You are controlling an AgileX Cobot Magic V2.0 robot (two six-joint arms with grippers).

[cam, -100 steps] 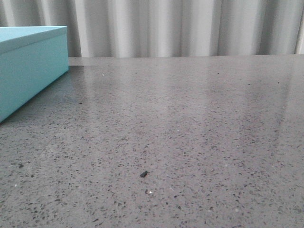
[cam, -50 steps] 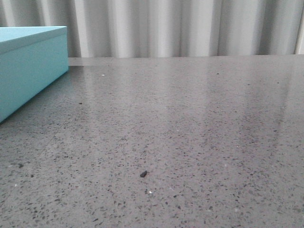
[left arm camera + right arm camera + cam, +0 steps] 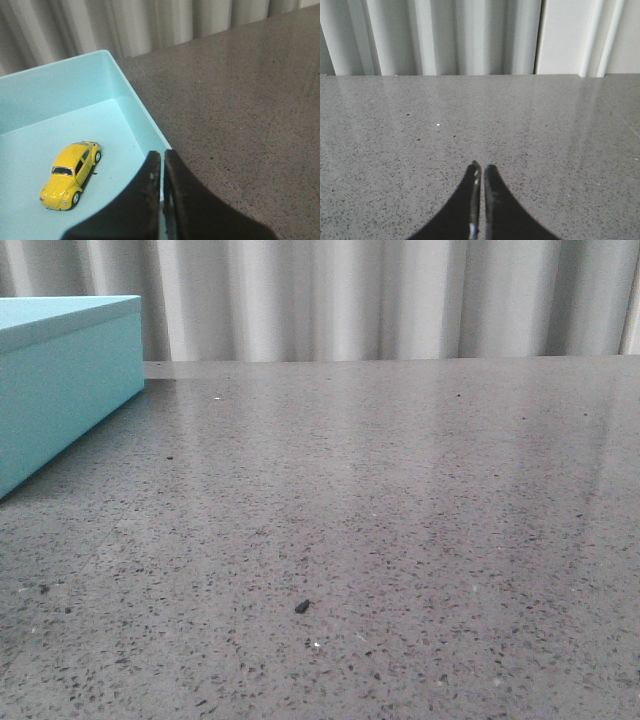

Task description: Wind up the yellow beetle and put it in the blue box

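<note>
The yellow beetle lies on the floor of the open blue box in the left wrist view, on its wheels, away from the walls. My left gripper is shut and empty, above the box's near wall, beside the car and apart from it. The blue box also shows in the front view at the far left. My right gripper is shut and empty over bare grey table. Neither gripper shows in the front view.
The grey speckled table stretches from the box to the right. A small dark speck lies near the front. Pale pleated curtains hang behind the table's far edge.
</note>
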